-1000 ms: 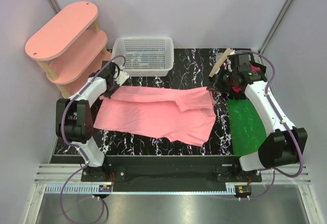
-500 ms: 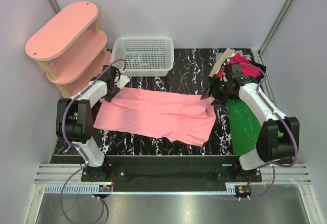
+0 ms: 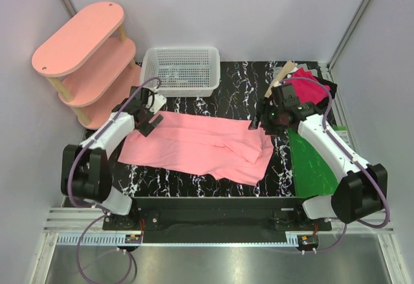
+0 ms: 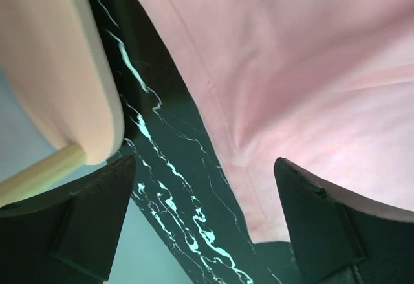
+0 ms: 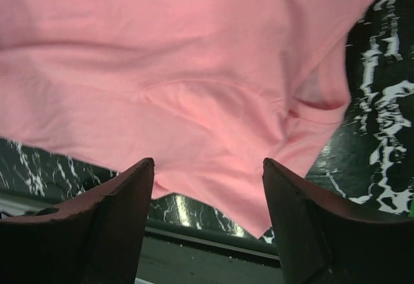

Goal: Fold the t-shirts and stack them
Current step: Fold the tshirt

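The salmon-pink t-shirt [image 3: 200, 143] lies flat as a long folded band across the black marble table [image 3: 242, 83]. Its left edge shows in the left wrist view [image 4: 297, 70], and its cloth fills the right wrist view [image 5: 194, 70]. The magenta-red t-shirt [image 3: 308, 88] is bunched at the back right. My left gripper [image 3: 150, 120] hovers over the pink shirt's upper left corner, open [image 4: 206, 162], nothing between its fingers. Above the shirt's right end, my right gripper [image 3: 268, 118] is open and empty too [image 5: 207, 164].
A white mesh basket [image 3: 182, 70] stands at the back centre. The pale-pink oval shelf unit [image 3: 84, 57] is at the back left, close to my left gripper [image 4: 58, 70]. A glossy green mat [image 3: 314, 161] lies at the right under my right arm.
Both grippers have opened and let go of the pink shirt's far edge. The shirt has settled flat, and both grippers have drawn slightly inward over it.
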`<state>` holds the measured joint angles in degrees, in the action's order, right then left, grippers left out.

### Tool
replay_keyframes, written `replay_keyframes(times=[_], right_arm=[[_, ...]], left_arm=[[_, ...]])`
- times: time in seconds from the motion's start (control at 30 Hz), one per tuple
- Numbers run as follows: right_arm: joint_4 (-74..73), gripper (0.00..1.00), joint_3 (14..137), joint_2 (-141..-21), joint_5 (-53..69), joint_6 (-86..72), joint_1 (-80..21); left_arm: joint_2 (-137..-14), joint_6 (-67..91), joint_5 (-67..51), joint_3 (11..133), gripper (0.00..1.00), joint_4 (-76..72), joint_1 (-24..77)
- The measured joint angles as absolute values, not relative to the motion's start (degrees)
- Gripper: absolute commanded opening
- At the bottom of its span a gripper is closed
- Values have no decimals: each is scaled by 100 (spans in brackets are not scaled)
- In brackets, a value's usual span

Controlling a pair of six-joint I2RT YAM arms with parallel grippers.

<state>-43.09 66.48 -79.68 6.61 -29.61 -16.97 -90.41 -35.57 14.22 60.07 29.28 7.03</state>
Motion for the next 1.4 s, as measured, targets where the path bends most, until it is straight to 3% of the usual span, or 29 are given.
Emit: replay_keyframes(times=[0.2,0.3,0.43,0.87,1.1,1.4], right_arm=[[-4298,71,6705,-8237,401,-2958,-2102],[-4204,65,6842,-8910,375,-2967,-1903],[-4036,63,7131,-9872,471,-3002,-1500],[-3850,60,8217,-11480,718,-3011,-1138],[-3938,59,8726,-11937,805,-3002,-873],[-4169,64,9804,-12529,825,-2936,-631]], left_arm=[[-8224,-3146,1194,6377,95,3138,1870],[-8530,-3004,1057,6858,93,3166,2305],[-9275,-2908,910,7260,92,3188,2547],[-11233,-2906,790,8119,85,3295,2287],[-11275,-2902,735,8068,82,3262,1990],[-10687,-2810,467,6965,81,2727,2053]])
